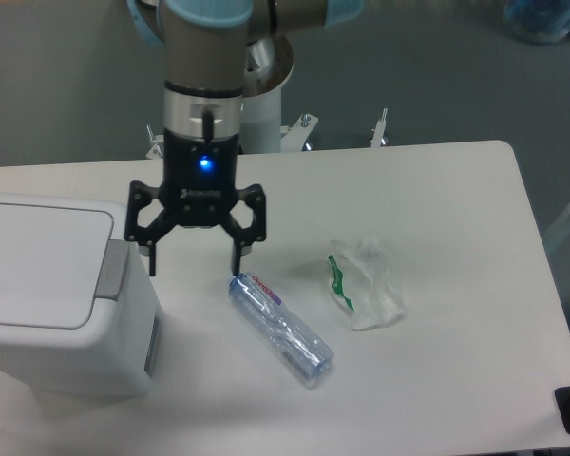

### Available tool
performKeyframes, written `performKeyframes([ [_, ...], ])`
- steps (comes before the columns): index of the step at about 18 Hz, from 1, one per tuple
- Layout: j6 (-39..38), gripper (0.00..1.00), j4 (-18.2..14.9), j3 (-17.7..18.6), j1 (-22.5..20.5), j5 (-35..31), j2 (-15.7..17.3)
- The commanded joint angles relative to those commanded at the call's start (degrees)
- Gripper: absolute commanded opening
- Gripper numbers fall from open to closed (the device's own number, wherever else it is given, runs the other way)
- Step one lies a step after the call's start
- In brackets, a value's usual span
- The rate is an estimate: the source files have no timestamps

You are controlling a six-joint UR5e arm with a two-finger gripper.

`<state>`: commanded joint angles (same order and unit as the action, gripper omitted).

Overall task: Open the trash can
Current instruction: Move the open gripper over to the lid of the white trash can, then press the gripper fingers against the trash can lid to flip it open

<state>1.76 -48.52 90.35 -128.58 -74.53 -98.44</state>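
Observation:
The trash can (57, 294) is a large boxy white bin at the left edge of the table. Its flat white lid (38, 261) lies shut, and the grey push tab (111, 273) sits on its right side. My gripper (194, 264) hangs just right of the bin, fingers pointing down and spread wide. It is open and empty. Its left fingertip (154, 266) is close beside the grey tab, and I cannot tell if it touches. Its right fingertip (235, 263) is high above the table.
A clear plastic bottle (280, 329) lies on its side on the white table (456, 361), right of the bin. A crumpled clear wrapper with green print (363, 283) lies further right. The arm's base (266, 114) stands behind the table's far edge.

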Motion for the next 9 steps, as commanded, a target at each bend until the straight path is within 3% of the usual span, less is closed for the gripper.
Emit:
performKeyframes([
  [9,0.09,1.00,0.35,1.58,0.88,-0.09,-0.09],
])
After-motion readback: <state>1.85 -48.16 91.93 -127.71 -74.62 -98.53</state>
